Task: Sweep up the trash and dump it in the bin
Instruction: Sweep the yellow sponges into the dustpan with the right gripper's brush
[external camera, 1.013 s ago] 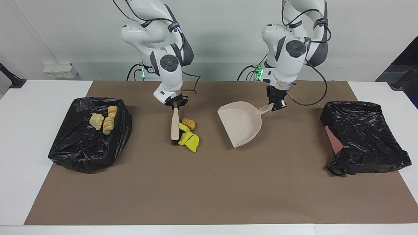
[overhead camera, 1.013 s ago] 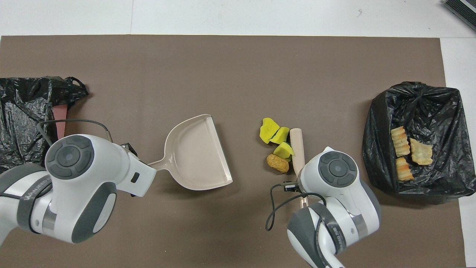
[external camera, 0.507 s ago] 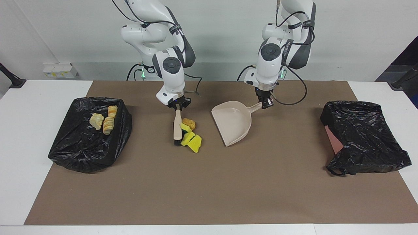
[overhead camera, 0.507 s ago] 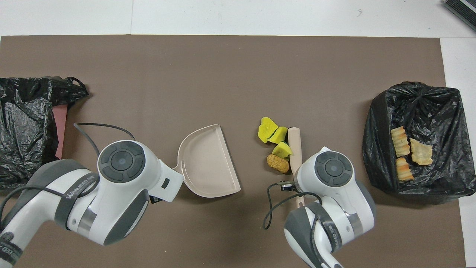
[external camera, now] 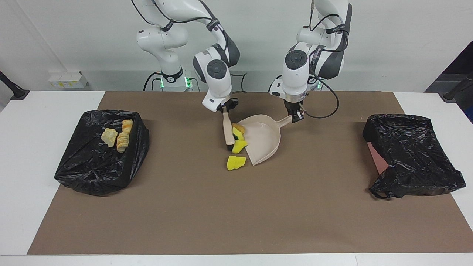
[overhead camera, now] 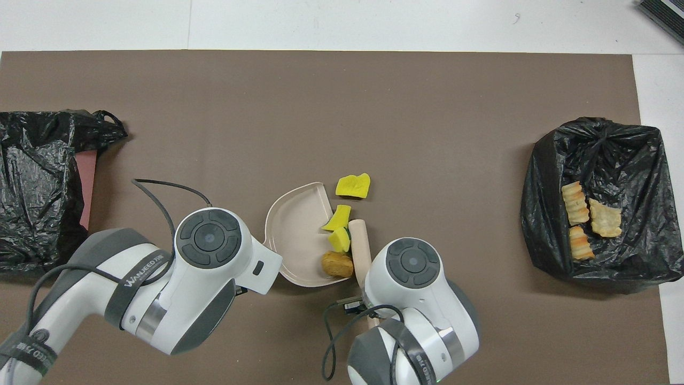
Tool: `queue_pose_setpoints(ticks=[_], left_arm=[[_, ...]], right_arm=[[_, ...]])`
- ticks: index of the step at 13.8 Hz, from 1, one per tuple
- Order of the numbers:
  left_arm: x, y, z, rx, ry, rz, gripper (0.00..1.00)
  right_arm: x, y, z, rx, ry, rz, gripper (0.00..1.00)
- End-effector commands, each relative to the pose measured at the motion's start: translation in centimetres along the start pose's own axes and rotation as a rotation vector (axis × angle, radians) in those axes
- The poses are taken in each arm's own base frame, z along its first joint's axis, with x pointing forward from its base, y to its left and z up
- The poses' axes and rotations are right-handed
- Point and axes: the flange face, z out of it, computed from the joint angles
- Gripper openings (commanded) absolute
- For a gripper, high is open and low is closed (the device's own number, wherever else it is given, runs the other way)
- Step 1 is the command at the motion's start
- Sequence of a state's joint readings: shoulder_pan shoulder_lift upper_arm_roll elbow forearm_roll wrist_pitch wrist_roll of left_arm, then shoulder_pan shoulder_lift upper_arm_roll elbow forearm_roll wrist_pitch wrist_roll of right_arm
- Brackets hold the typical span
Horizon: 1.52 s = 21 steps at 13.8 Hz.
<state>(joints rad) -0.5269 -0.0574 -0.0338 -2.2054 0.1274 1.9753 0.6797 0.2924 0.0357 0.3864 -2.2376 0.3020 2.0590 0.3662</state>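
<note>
The jaws of the right gripper [external camera: 225, 110] pinch the brush [external camera: 228, 130]; the left gripper [external camera: 295, 116] pinches the dustpan [external camera: 263, 141] handle. The sweeping step is in hand, I think. Next the stray sponge piece [external camera: 235, 162] beside the pan's mouth needs another stroke.

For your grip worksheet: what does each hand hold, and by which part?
Left hand: dustpan, by its handle's end. Right hand: brush, by its handle's top.

The left arm [overhead camera: 133, 278] bears a band that seems to read "WANJEED"; nothing else is legible.

Beige dustpan [external camera: 264, 142], yellow trash [external camera: 235, 162]
</note>
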Motion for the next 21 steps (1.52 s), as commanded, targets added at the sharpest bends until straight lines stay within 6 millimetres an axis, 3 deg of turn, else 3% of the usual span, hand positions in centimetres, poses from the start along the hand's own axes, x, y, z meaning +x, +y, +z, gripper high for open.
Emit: queue_pose_setpoints(ticks=[1, 3, 5, 7, 8, 11, 14, 16, 17, 21], left_arm=[[0.7, 0.6, 0.6, 0.026, 0.001, 0.023, 0.00], [0.2, 0.6, 1.4, 0.040, 0.023, 0.082, 0.00], [-0.4, 0.0, 1.7, 0.039, 0.027, 0.112, 0.00], [-1.1, -0.9, 1.9, 0.040, 0.037, 0.110, 0.00], [-1.2, -1.1, 2.0, 0.036, 0.041, 0.103, 0.00], [-1.0, -1.8, 1.4, 0.012, 0.038, 0.062, 0.00], [-0.8, -1.2, 1.4, -0.015, 0.035, -0.049, 0.00], [-0.9, -1.1, 1.5, -0.014, 0.036, -0.052, 0.00], [-1.0, -1.0, 1.6, -0.016, 0.039, -0.053, 0.00], [-1.2, -0.3, 2.4, -0.008, 0.048, -0.033, 0.00]], right_arm=[[-0.1, -2.2, -1.8, 0.094, -0.022, -0.012, 0.00], [-0.6, -2.0, -5.2, 0.096, -0.041, -0.008, 0.00], [-0.9, 0.8, -8.5, 0.073, -0.038, 0.029, 0.00], [0.0, 3.0, -8.7, -0.052, 0.005, 0.000, 0.00], [0.8, 4.0, -9.3, -0.108, 0.031, -0.027, 0.00], [6.4, 8.6, -11.6, -0.237, 0.077, -0.126, 0.00], [10.4, 9.1, -10.4, -0.374, 0.089, -0.197, 0.00], [11.8, 8.3, -7.6, -0.396, 0.056, -0.234, 0.00], [11.9, 6.4, -5.7, -0.390, 0.037, -0.263, 0.00], [9.7, 3.0, -3.8, -0.198, -0.092, -0.228, 0.00]])
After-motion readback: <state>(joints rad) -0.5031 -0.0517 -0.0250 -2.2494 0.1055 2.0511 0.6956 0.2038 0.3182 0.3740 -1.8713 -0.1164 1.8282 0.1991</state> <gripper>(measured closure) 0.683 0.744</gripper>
